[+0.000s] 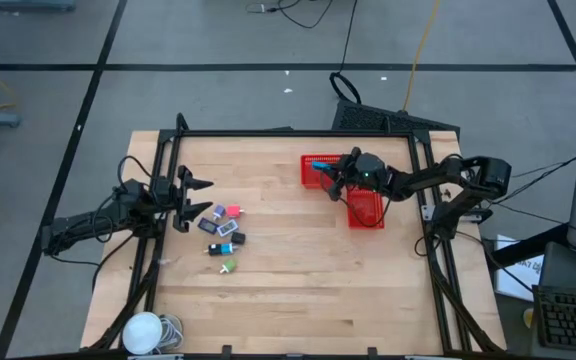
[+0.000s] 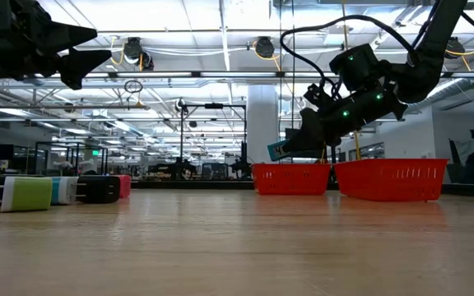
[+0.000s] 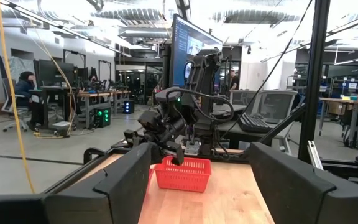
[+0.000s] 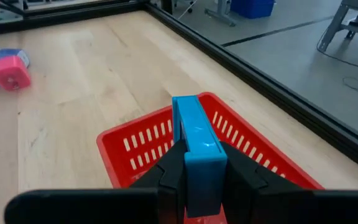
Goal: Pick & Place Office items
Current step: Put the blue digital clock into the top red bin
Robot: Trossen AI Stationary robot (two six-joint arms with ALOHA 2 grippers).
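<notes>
Two red baskets (image 1: 353, 190) sit on my wooden bench (image 1: 288, 290); right pincer (image 4: 194, 177) grasps a blue piece (image 4: 196, 149) above one, left pincer (image 1: 200, 198) released.

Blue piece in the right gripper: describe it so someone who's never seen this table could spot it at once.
Start at the two red mesh baskets on the right half of the wooden table. Above the one nearer the table's far edge hangs the right gripper, shut on a flat blue block held on edge. It is the only office item off the table; the rest lie clustered by the left gripper.
</notes>
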